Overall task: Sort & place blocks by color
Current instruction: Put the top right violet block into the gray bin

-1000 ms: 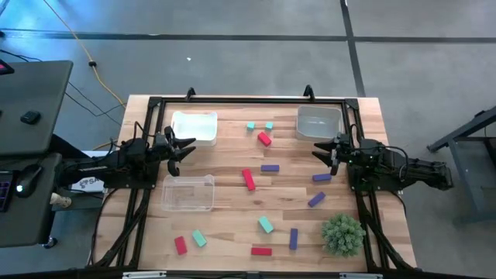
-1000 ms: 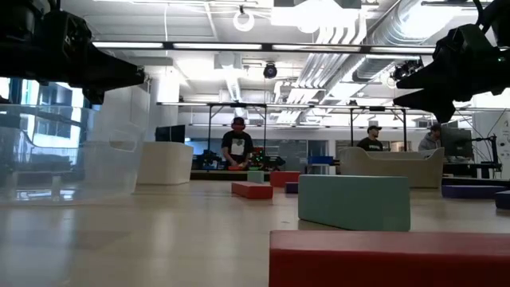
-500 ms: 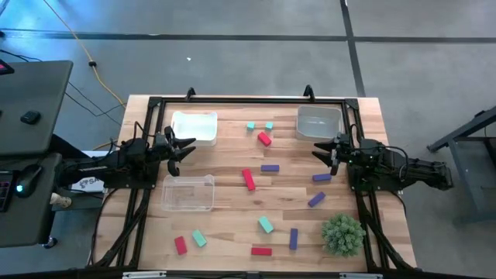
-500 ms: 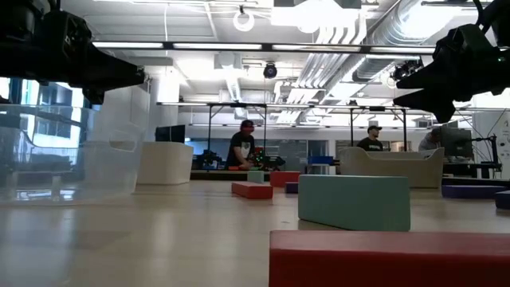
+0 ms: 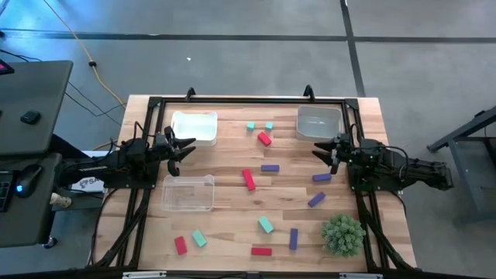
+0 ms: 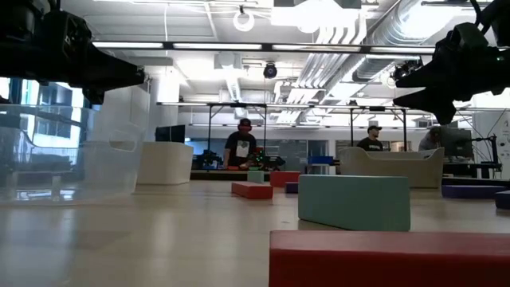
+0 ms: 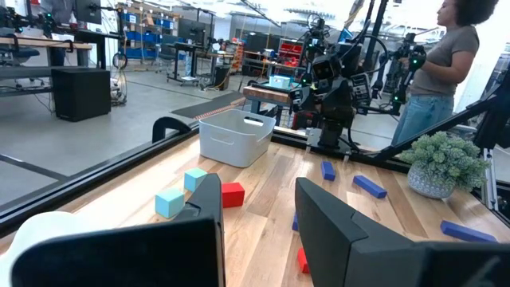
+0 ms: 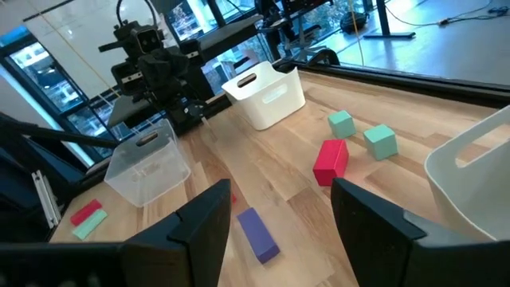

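Overhead: blocks (image 5: 249,180) scattered mid-table; both arms idle, fingers parted.

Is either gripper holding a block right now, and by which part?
Nothing is held. The left gripper and right gripper are both open and empty above the table.

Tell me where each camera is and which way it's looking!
High view: above the table, looking straight down; shows both arms, left gripper, right gripper.
Low view: at tabletop height, looking across past a teal block into the room; both arms hang overhead.
Left wrist view: on the left arm, facing the right arm across the table, past its own open fingers.
Right wrist view: on the right arm, facing the left arm.
Both wrist views share the red block.
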You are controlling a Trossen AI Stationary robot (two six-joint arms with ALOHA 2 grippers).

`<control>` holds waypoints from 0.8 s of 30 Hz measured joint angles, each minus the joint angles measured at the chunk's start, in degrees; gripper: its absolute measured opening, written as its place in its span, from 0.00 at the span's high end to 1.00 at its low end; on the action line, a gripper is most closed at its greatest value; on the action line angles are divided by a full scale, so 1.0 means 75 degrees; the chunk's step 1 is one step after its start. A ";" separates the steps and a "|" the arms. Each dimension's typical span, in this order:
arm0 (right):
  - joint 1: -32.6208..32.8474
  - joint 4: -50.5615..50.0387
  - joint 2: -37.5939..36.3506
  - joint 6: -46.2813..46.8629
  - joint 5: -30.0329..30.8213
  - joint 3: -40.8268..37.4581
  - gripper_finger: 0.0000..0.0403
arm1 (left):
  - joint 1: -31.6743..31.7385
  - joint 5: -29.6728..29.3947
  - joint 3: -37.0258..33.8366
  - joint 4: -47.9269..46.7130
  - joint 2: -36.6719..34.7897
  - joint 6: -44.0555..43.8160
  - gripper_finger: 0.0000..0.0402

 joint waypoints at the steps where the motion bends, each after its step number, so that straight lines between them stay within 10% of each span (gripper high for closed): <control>1: 0.0000 0.0003 0.0002 0.0005 0.0000 0.0000 0.49 | -0.0002 -0.0001 0.0000 -0.0002 -0.0001 0.0000 0.81; 24: 0.0000 -0.1202 0.0674 -0.0913 0.0463 0.2415 0.41 | 0.0001 -0.0001 0.0000 -0.0002 -0.0001 0.0000 0.81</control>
